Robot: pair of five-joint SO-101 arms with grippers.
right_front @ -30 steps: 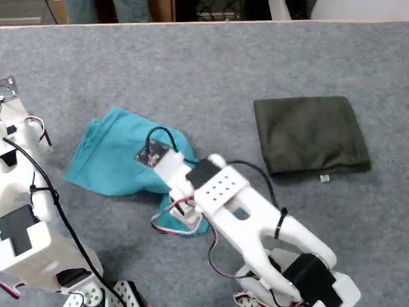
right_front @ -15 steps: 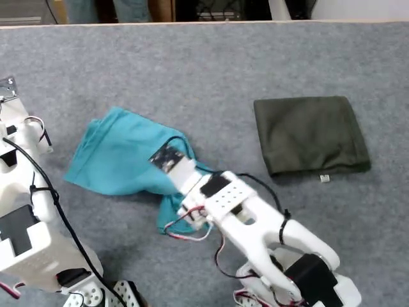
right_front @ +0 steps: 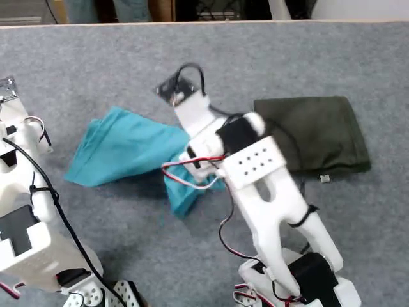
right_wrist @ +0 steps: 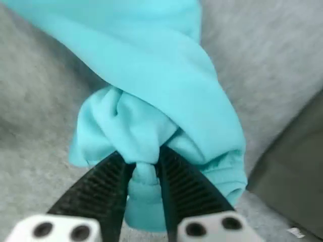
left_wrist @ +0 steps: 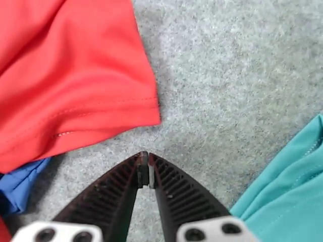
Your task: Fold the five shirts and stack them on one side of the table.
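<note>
My left gripper [left_wrist: 145, 174] is closed tight with nothing in it, near a red shirt [left_wrist: 70, 75]. My right gripper [right_wrist: 144, 174] pinches a bunch of the teal shirt [right_front: 121, 150], at nine o'clock from the middle of the table [right_front: 255, 57]. It looks soft and floppy, so a corner is better to grab, and the folded dark shirt [right_front: 319, 131] at three o'clock could get bumped.

Matt teal cloth shirt [right_front: 121, 147] on a rough grey carpet-like table [right_front: 287, 57]; beside it, matt olive cloth shirt [right_front: 319, 128]; right gripper [right_wrist: 145, 164] ribbed black plastic.
</note>
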